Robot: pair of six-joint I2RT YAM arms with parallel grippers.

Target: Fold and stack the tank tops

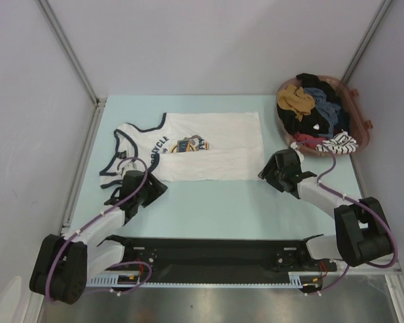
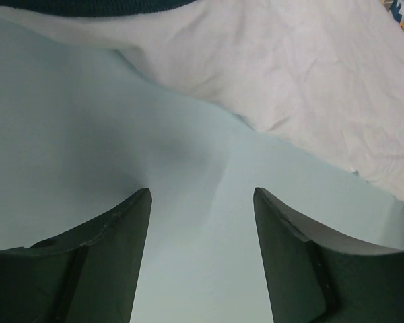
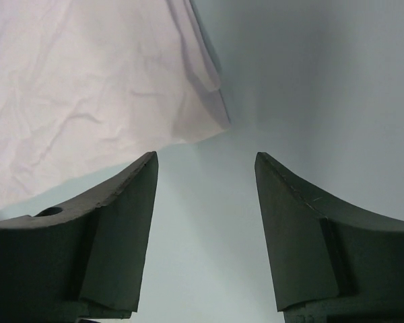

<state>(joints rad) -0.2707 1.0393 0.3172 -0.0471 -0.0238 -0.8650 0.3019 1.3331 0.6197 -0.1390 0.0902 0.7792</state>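
White tank top [image 1: 209,145] lies flat on the table [image 1: 209,208], left of the basket [image 1: 367,128]. Long axis runs side to side: hem end toward the basket, navy-trimmed strap end away from it. Printed graphic faces up.

Right gripper [image 1: 266,171] is at the near hem corner, on the basket side. Left gripper [image 1: 151,183] is at the near corner by the straps, on the side away from the basket. One arm per corner, neither nearer overall.

Wrist views: both sets of fingers are apart and hold nothing. Bare table shows between them, and the cloth edge lies just ahead of the tips.

Both arms reach forward and low, wrists pitched down at the near edge.

Judgement: the next grasp needs a short advance onto that edge.

Grey-blue cloth shows in the basket; cannot tell if it is the second top.
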